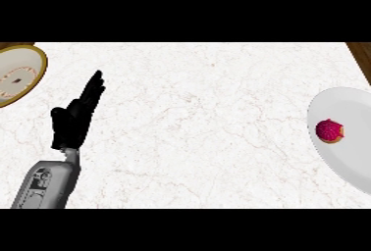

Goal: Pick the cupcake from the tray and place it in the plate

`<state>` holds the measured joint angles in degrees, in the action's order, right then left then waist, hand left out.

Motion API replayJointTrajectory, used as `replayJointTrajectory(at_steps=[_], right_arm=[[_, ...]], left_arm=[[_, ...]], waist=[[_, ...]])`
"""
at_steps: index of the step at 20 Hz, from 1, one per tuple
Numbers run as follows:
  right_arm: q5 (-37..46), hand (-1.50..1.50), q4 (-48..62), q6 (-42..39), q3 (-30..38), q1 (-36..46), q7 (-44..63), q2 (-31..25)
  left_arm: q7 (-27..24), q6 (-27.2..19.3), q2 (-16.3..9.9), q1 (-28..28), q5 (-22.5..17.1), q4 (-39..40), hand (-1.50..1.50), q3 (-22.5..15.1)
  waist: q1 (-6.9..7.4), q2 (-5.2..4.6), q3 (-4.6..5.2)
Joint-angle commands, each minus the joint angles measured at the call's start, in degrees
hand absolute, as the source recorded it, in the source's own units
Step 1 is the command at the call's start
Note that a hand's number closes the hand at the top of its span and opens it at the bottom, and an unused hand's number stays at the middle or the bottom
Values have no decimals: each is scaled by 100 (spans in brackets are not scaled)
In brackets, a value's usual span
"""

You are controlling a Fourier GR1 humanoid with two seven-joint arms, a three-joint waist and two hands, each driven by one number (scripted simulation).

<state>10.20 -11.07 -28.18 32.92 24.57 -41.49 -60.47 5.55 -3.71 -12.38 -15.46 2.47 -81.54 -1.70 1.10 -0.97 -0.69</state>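
The white plate (340, 142), far to the right of the left hand (72, 120), runs off the view's right edge, so only its left part shows. The cupcake (330, 131) on it is too small to make out beyond pink-red topping and a sliver of tan base. Up and to the left of the hand, a gold-rimmed dish (18, 73) is cut by the left edge; the small dark mark at its centre cannot be identified. The grey forearm (45, 184) below the hand is cut off at the lower edge.
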Motion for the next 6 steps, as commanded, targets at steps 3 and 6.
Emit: replayJointTrajectory(at_steps=[3,6], right_arm=[[-168,-150,71,-918,133,-203,-506,-239],[-118,-150,34,-703,69,-281,-482,-114]], left_arm=[[-11,3,28,58,-7,-31,0,-4],[-37,25,-32,-57,-52,27,0,99]], waist=[[-2,7,-15],[30,-17,-21]])
